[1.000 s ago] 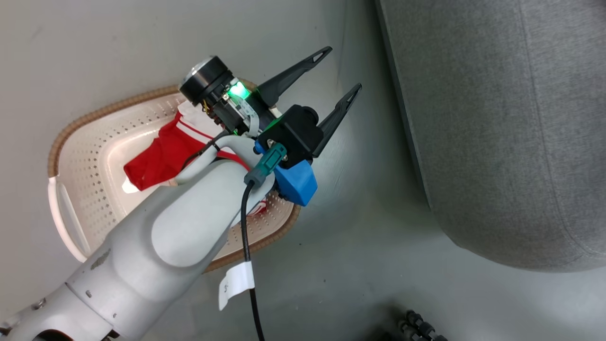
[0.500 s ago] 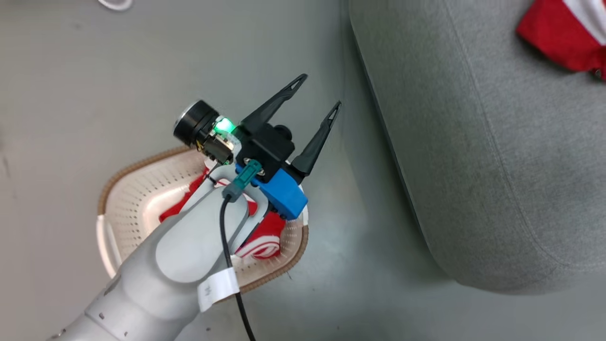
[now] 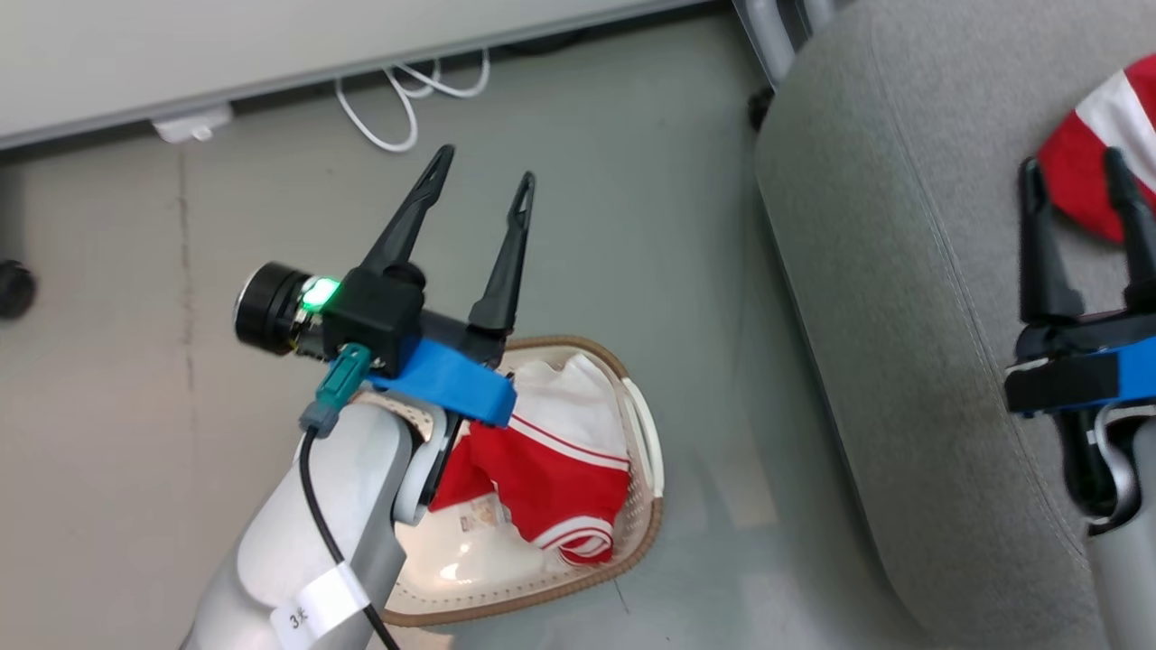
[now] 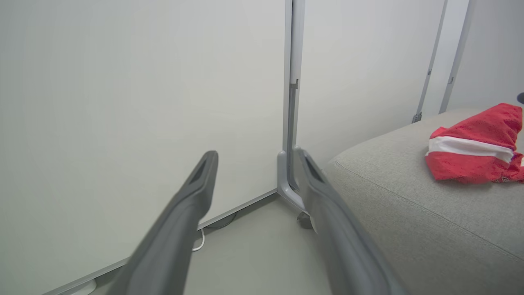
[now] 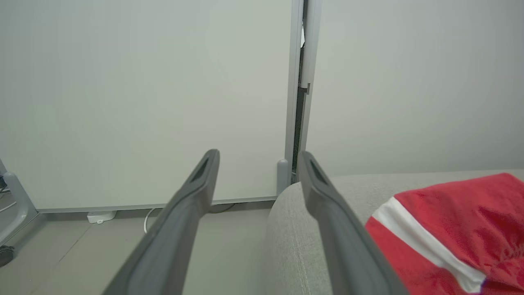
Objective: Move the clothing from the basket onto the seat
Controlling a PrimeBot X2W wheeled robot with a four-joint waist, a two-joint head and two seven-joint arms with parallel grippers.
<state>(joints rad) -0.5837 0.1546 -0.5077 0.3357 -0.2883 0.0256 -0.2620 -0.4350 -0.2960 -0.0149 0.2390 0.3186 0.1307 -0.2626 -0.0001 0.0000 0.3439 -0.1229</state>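
**A:** Where do things stand?

**B:** One red jersey (image 3: 551,469) lies crumpled in the basket (image 3: 560,341), white panel up, on the side nearest the seat (image 3: 903,316). The other jersey (image 4: 475,168) lies on the seat's cushion. I judge the job half done.

**A:** And the claws?

**B:** Both are spread wide and both are empty. The left gripper (image 3: 486,167) hangs above the basket's far rim, fingers pointing out over the floor (image 3: 704,226), not down at the cloth. The right gripper (image 3: 1071,164) hovers over the seat, fingertips just beside the other jersey. I cannot tell whether they touch it.

**A:** What worries you?

**B:** Three things. First, the left forearm covers part of the basket in the head view, so a reach down is partly blind. The fingers could pinch one thin fold, and the cloth would slip out mid-carry onto the floor between basket and seat.

**A:** The basket looks light.

**B:** That's the second. If a fingertip catches a hole in the wall or hooks the handle, lifting could drag or tip the whole basket. A sleeve trailing over the rim could do the same.

**A:** Third?

**B:** The right gripper. With its fingers so near, any sweep toward the cushion's edge could snag the other jersey and pull it off the seat. It had best lift clear before it travels.
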